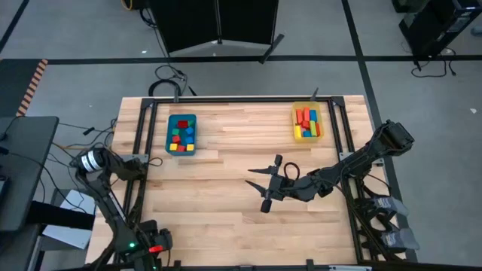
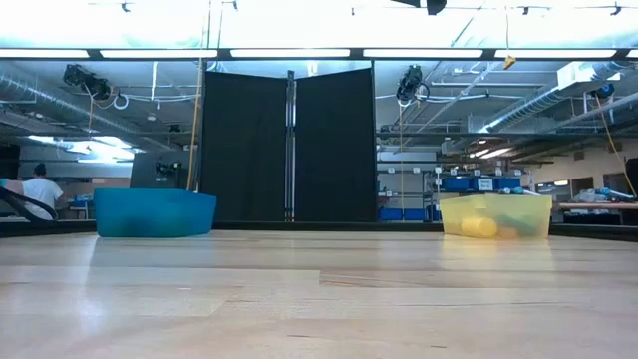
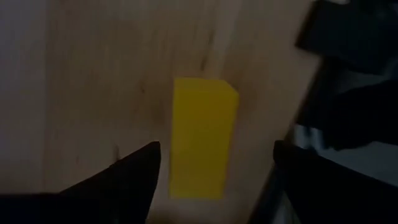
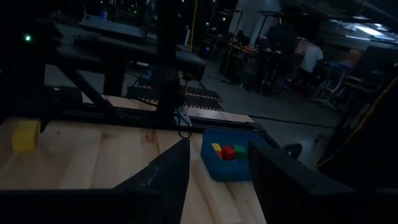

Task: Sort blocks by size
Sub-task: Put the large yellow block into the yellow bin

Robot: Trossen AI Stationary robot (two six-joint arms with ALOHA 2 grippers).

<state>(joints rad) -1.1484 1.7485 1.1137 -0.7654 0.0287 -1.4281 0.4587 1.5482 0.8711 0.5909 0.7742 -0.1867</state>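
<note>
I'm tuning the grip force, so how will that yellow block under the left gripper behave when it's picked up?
The yellow block looks like a flat-sided bar lying flat, so it probably won't roll or tip. It seems rigid, likely light. The left gripper is open astride it; the smooth painted faces might slip.

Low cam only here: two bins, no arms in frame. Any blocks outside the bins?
Observer: One. A yellow block lies on the table near its left edge.
Operator: Held?
Observer: No. The left gripper hovers over it, fingers apart, not touching.
Operator: Right arm?
Observer: The right gripper hangs over mid-table, open and empty.
</note>
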